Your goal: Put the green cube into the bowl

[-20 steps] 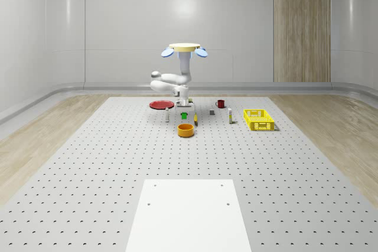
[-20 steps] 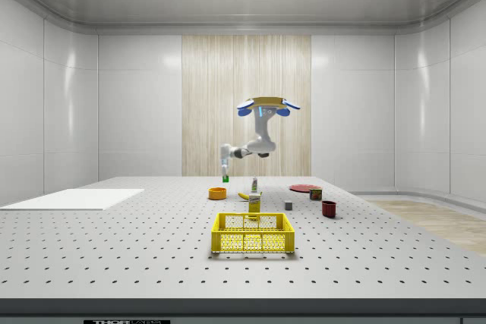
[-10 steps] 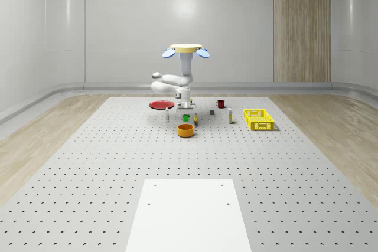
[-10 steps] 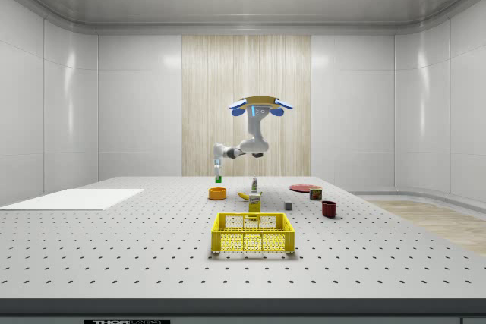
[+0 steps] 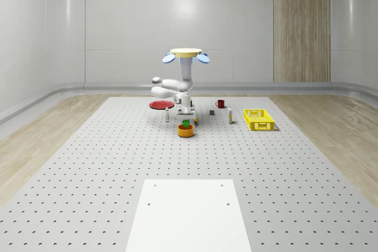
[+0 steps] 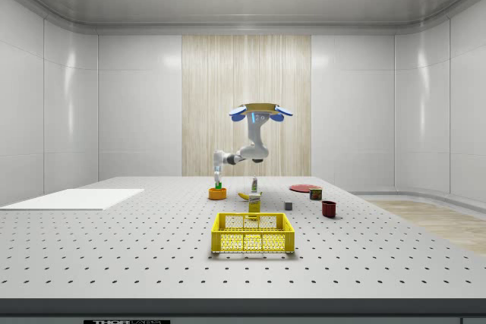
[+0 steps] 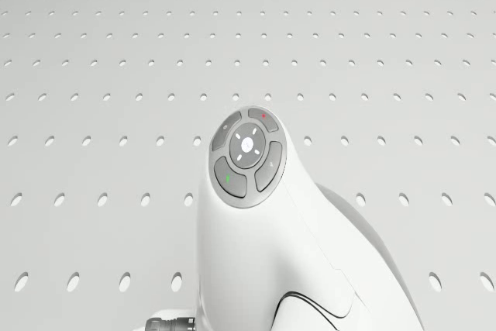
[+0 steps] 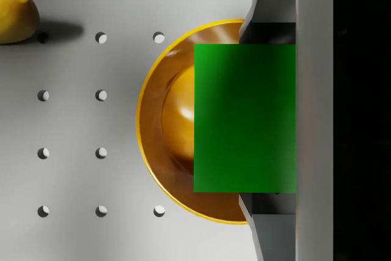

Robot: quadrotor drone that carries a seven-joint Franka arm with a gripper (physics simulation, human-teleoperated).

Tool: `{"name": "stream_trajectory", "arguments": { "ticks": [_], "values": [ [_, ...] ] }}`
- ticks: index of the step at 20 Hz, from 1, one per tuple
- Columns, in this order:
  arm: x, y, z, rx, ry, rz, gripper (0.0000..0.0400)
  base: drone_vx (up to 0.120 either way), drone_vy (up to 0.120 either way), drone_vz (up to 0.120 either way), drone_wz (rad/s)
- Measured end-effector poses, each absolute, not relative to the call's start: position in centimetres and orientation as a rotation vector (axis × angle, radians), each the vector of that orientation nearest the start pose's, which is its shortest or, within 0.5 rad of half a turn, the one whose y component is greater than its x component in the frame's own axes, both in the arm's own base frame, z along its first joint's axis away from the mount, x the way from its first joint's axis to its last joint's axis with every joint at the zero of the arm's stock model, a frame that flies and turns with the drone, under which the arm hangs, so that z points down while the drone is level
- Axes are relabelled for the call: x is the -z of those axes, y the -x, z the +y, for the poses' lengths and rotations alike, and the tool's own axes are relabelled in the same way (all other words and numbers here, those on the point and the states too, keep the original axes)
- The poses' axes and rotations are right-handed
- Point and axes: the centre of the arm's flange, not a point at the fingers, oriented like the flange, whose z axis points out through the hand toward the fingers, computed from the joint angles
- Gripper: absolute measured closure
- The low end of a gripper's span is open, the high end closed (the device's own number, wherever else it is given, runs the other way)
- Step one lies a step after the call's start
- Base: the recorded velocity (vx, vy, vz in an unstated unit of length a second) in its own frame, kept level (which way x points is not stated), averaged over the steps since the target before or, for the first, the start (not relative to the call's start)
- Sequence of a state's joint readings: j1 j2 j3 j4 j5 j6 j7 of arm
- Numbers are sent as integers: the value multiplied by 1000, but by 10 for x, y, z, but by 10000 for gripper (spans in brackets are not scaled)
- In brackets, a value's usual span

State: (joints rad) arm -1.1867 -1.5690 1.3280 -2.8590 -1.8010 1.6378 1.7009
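Our drone hovers above the perforated table, behind the orange bowl as the whole-scene view has it, the arm folded down and forward so the gripper hangs directly over the bowl. The jaws are closed on the green cube, which sits between the fingers just above the bowl's rim.

In the wrist view, we see the cube overlapping the bowl's hollow, though the bowl lies off toward one side of the frame, so we judge the cube to be over the bowl but not quite centred. A yellow rounded object lies on the table well apart from the bowl.

In the side view, the gripper is low over the bowl, at the left of the cluster holding the yellow crate and red mug.

To finish well, we would nudge the cube toward the bowl's centre, keep the hover steady, lower slightly, then open the fingers cleanly so the cube drops flat instead of catching the rim.
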Motion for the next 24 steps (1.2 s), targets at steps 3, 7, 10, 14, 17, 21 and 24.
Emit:
{"name": "stream_trajectory", "arguments": {
  "ticks": [3,7,10,14,17,21,24],
  "values": [
    [-515,-307,0,-789,-3,-3,149,0,0,0,0],
    [-533,-307,0,-789,-3,-4,149,0,0,0,0],
    [-546,-307,0,-789,-3,-4,149,0,0,0,0],
    [-556,-307,0,-788,-2,-3,83,0,0,0,0],
    [-556,-307,0,-787,-2,-3,39,0,0,0,0],
    [-545,-307,0,-787,-1,-2,14,0,0,0,0],
    [-532,-307,0,-786,-1,-2,7,0,0,0,0]
  ]
}}
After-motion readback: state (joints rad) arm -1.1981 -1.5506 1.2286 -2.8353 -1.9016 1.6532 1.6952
